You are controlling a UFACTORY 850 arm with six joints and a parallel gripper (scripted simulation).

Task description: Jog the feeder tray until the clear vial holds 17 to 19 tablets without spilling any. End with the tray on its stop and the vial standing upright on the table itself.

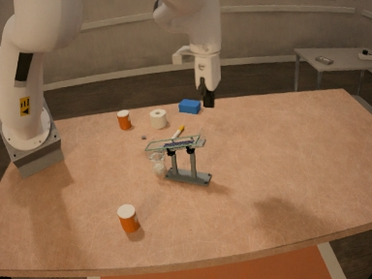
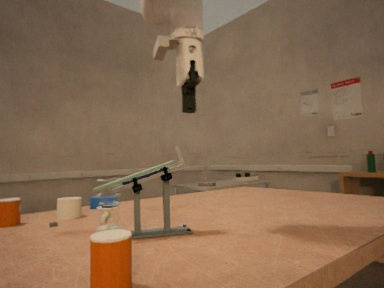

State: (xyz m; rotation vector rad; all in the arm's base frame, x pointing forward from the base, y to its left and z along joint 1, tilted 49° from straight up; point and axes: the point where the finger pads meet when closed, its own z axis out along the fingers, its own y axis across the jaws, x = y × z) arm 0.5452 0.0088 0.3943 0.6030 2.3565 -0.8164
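The feeder tray (image 1: 175, 141) is a pale green tilted plate on a grey two-post stand (image 1: 188, 170) near the table's middle; it also shows in the exterior view (image 2: 136, 176), sloping down to the left. The clear vial (image 1: 158, 163) stands upright on the table under the tray's low end, with no tablets in it; in the exterior view the vial (image 2: 107, 212) is partly hidden behind an orange cylinder. My gripper (image 1: 208, 98) hangs high above the tray's raised end, shut and empty; it also shows in the exterior view (image 2: 189, 106).
An orange cylinder with a white top (image 1: 128, 218) stands near the front. Another orange cylinder (image 1: 124, 119), a white roll (image 1: 158, 118), a blue block (image 1: 190, 106) and a small marker (image 1: 177, 131) lie behind the tray. The robot base (image 1: 29, 140) is at the left.
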